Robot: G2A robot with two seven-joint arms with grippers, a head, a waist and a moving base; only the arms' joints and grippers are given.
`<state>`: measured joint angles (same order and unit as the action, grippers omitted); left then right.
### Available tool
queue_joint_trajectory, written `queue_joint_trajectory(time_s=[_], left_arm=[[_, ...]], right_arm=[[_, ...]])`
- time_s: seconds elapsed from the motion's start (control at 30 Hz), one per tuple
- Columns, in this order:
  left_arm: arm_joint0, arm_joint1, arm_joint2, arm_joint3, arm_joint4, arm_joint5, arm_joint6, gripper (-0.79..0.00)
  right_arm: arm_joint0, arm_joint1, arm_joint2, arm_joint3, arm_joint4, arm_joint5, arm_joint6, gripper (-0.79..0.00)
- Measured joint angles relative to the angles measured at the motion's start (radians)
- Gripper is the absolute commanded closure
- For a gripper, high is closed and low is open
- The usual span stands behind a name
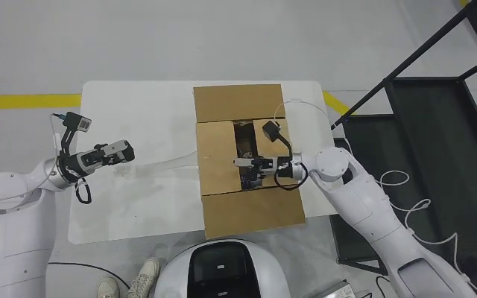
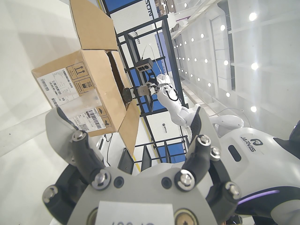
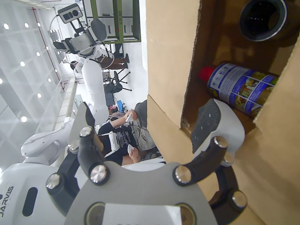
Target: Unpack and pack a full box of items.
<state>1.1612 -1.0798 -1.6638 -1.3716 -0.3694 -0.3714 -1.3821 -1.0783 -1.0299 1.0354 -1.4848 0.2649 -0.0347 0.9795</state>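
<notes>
Can [image 3: 239,87], lying in box [image 3: 168,36]: likely rigid, slick, light; grasp mid-body. Right gripper [image 3: 145,122] wide open, empty, over box; left gripper [image 1: 123,151] open, empty.

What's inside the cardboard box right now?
Through the flap gap: a blue-labelled can with a red cap and a black tube with a silver rim. The flaps cover the rest.

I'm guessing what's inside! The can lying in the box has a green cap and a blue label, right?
No, the cap is red, not green; the right wrist view shows it. The can does lie in the box with a blue label.
</notes>
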Motion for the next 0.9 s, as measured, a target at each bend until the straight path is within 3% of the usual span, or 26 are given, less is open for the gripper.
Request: queue_joint_trajectory(time_s=[0.2,0.33,0.63,0.77,0.9], left_arm=[[0.000,0.000,0.000,0.000,0.000,0.000,0.000,-0.785],[0.000,0.000,0.000,0.000,0.000,0.000,0.000,-0.785],[0.002,0.000,0.000,-0.003,0.000,0.003,0.005,-0.785],[0.025,0.001,-0.017,-0.042,-0.040,0.059,0.106,-0.785],[0.053,0.005,-0.030,-0.074,-0.100,0.102,0.117,-0.785]], right_arm=[[0.055,-0.023,-0.074,0.057,-0.008,0.006,0.016,-0.785],[0.073,-0.032,-0.097,0.060,0.043,-0.042,0.086,-0.785],[0.080,-0.044,-0.109,-0.053,0.120,-0.127,0.134,-0.785],[0.124,-0.071,-0.178,-0.066,0.128,-0.144,0.112,-0.785],[0.192,-0.109,-0.264,-0.013,0.178,-0.153,0.119,-0.785]])
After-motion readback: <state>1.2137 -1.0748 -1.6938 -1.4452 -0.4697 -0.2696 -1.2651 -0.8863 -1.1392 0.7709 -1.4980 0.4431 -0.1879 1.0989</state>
